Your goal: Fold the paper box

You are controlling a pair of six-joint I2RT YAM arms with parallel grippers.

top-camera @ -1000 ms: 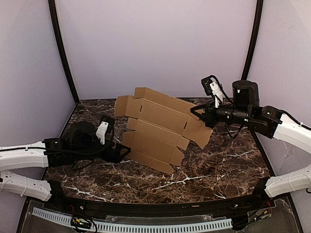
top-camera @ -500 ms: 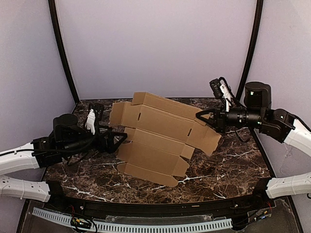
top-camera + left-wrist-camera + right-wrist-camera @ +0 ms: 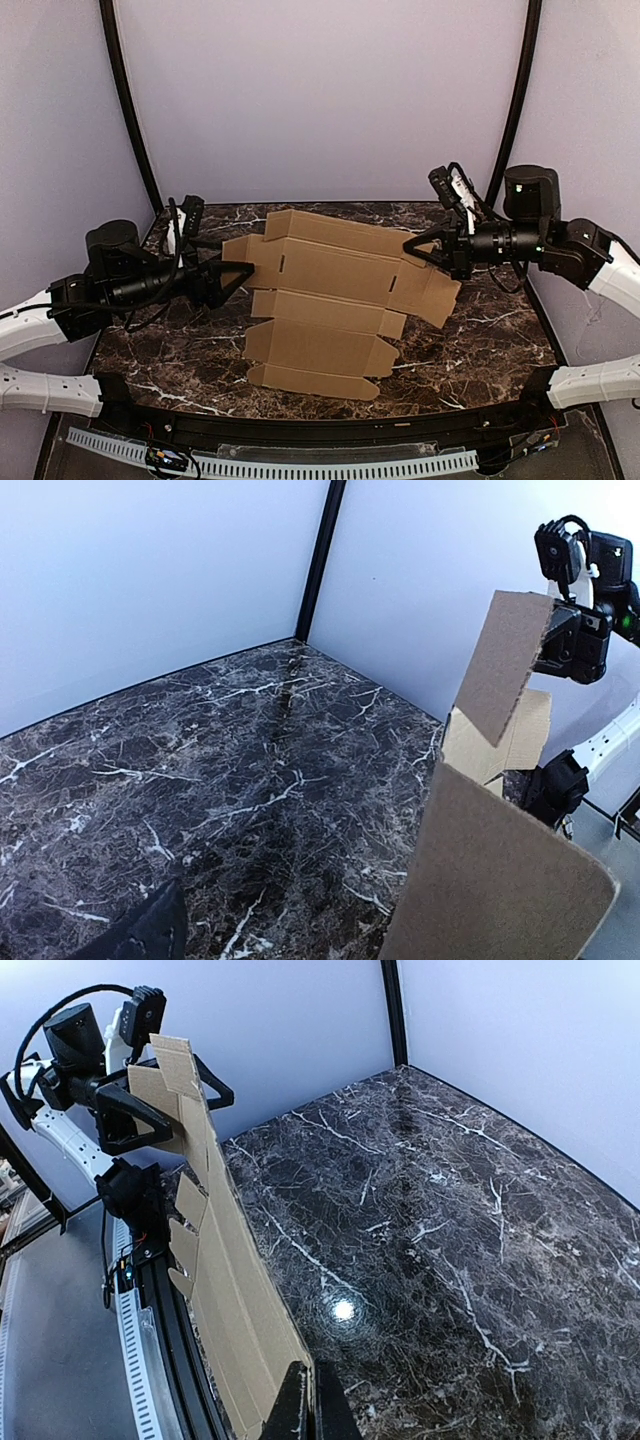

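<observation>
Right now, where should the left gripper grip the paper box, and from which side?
Probably the left end flap of the paper box, from the left: the right gripper pinches the right end, and that free flap faces the open left gripper.

The flat tan-brown die-cut cardboard sheet is swinging out of its slant and levelling across the view, its near edge sliding over the dark marble tabletop toward the arm bases. The right gripper, pinched on the sheet's far right end, is drawing that end rightward. The left gripper, jaws spread, is climbing from the sheet's lower left side to its upper left flap.
</observation>
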